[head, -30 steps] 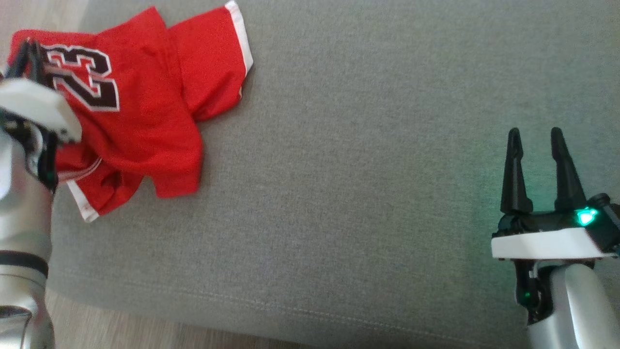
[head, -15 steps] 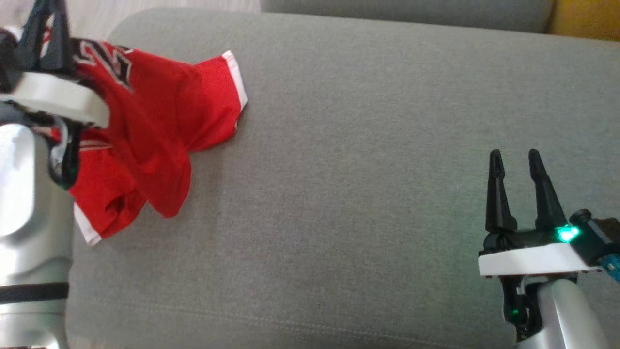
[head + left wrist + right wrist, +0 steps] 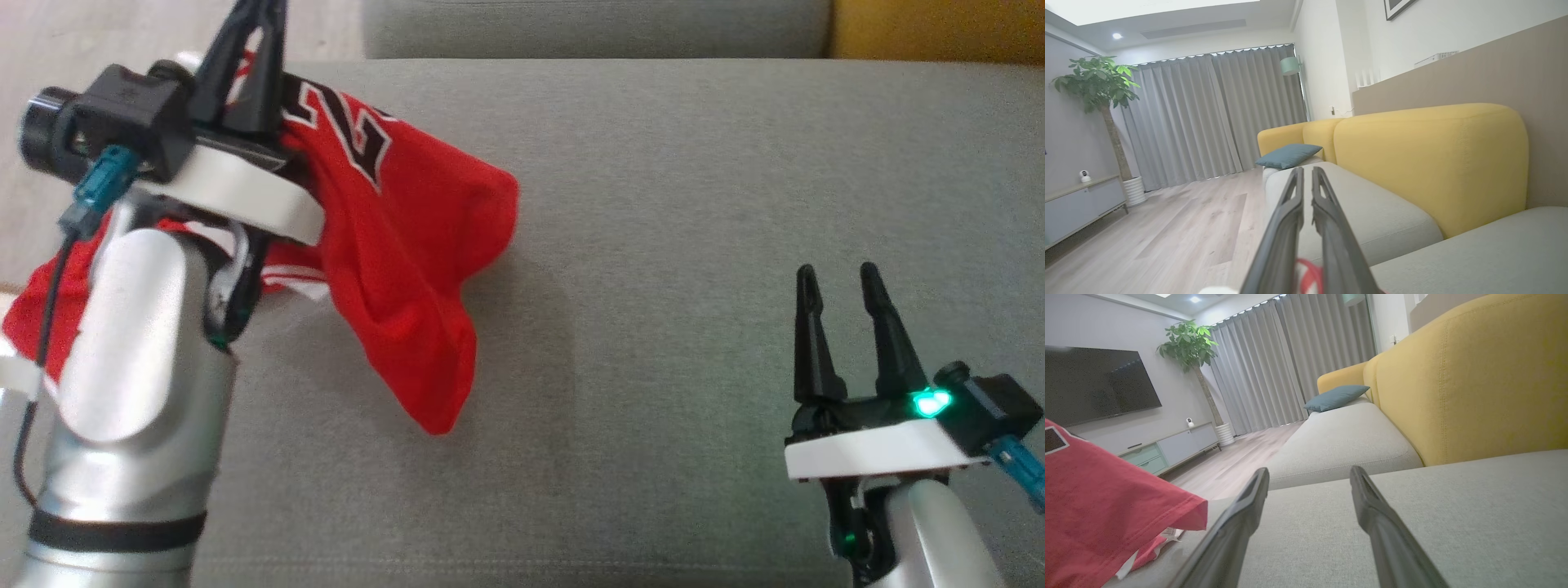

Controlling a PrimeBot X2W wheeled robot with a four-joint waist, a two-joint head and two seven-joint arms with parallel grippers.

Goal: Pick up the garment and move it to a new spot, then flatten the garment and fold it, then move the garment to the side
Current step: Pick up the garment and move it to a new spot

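Hanging from the left gripper [image 3: 257, 12], the red shirt [image 3: 400, 245] droops above the grey sofa seat [image 3: 694, 204] on the robot's left; I cannot tell whether its lowest fold touches the cushion. That gripper's fingers are pinched nearly together on the cloth, their tips cut off by the top edge of the head view, and the arm hides the exact grip point and the shirt's left part. The dark number on the shirt is partly folded out of sight. From the left wrist, the narrow fingers [image 3: 1286, 228] show just a sliver of red low between them. Well apart at the lower right, the right gripper [image 3: 838, 279] hangs over the seat with its fingers spread wide and nothing between them. Its wrist view catches the shirt's side at the left edge, cut off, with a blurred white strip beneath. Farther off lie a blue pillow [image 3: 1337, 397], the yellow backrest [image 3: 1474, 388], wooden floor [image 3: 1180, 228], grey curtains [image 3: 1208, 118] and a plant [image 3: 1098, 81]; the right wrist view adds a dark television [image 3: 1094, 384].
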